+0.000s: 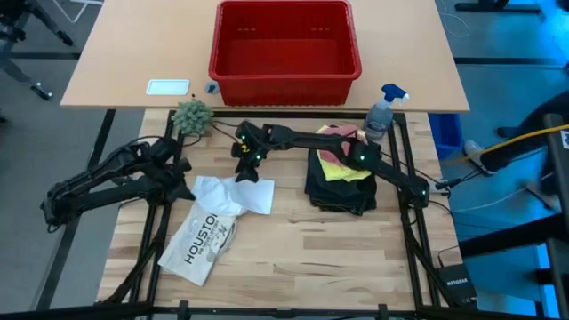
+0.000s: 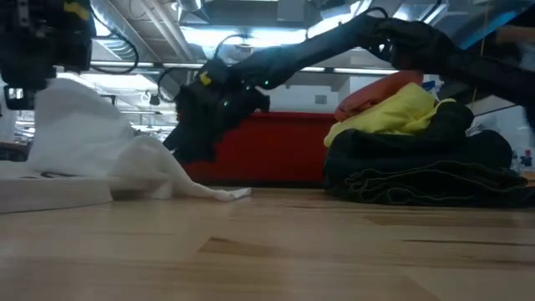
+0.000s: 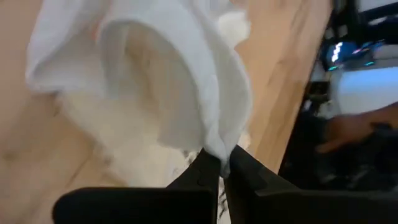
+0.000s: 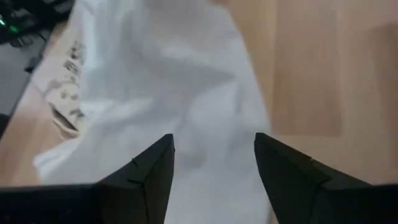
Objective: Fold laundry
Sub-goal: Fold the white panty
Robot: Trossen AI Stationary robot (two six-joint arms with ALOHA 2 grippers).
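A small white cloth (image 1: 233,194) lies crumpled at mid-table, partly over the flat white "HOUSTON" item (image 1: 200,240). My left gripper (image 1: 184,188) is shut on the cloth's left side and holds that side raised (image 2: 79,117). My right gripper (image 1: 245,169) reaches in from the right and stands open low over the cloth's right part (image 4: 186,93), one finger on either side. At the right, black trousers (image 1: 342,191) lie in a pile with a yellow T-shirt (image 1: 336,167) and a pink cloth (image 1: 338,133) on top. My left gripper pinches a bunched fold of the white cloth's left edge (image 3: 214,140) between its two fingers, slanting down from the table's left. How many layers it has cannot be told. The held side is raised and slack, and the cloth's other end (image 2: 224,194) rests on the table. My right gripper: I cannot tell whether its fingertips touch the cloth.
A red plastic basket (image 1: 284,71) stands on the far table. A spray bottle (image 1: 382,111) and a small green plant (image 1: 191,116) sit at my table's far edge. Bare wood shows along the near edge (image 1: 320,267).
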